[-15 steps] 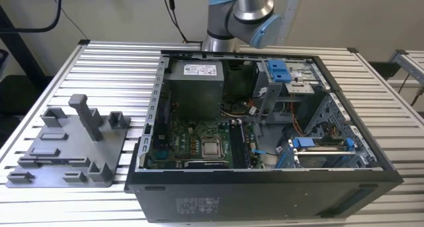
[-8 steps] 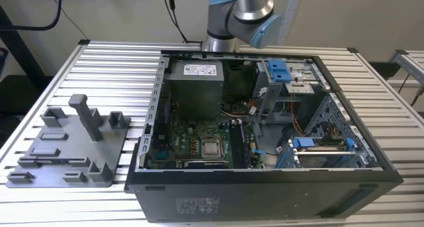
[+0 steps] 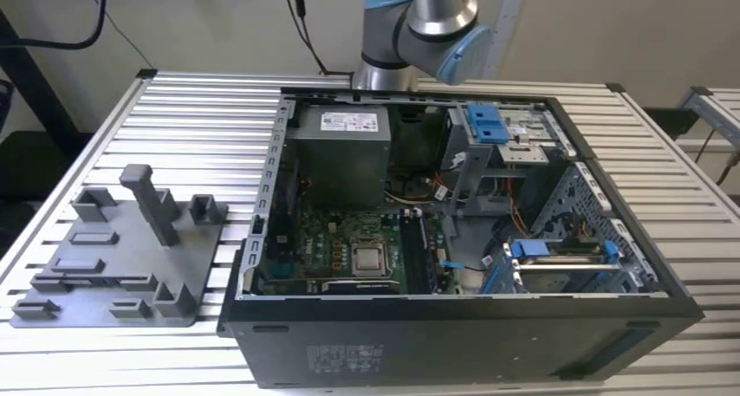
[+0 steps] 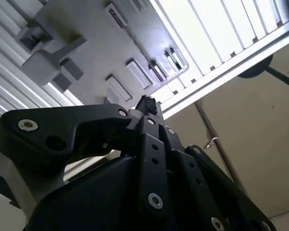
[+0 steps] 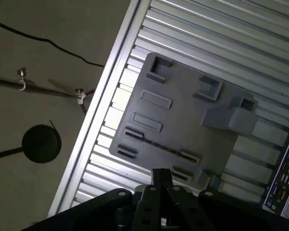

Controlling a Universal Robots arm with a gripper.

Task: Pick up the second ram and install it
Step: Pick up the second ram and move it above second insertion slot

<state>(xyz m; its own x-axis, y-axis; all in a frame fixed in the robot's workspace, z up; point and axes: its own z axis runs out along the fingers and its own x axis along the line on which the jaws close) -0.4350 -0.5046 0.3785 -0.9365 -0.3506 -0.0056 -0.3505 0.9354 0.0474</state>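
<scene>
Second ram, a thin dark memory stick [image 5: 159,144], seems to stand on edge in the long slot of the grey plastic fixture plate with upright pegs [image 5: 183,115], which lies on the ribbed metal worktop [image 5: 221,43]. Both wrist views show the black pincer [image 5: 160,174] above that plate, its fingertips drawn together with nothing between them, apart from the stick. The exterior view adds an open black computer case [image 3: 463,348] on the exterior view's right of the plate, and the grey robot arm [image 3: 422,19] behind the case.

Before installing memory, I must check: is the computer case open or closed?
Open. In the exterior view the computer case lacks a cover, and its motherboard is exposed.
</scene>
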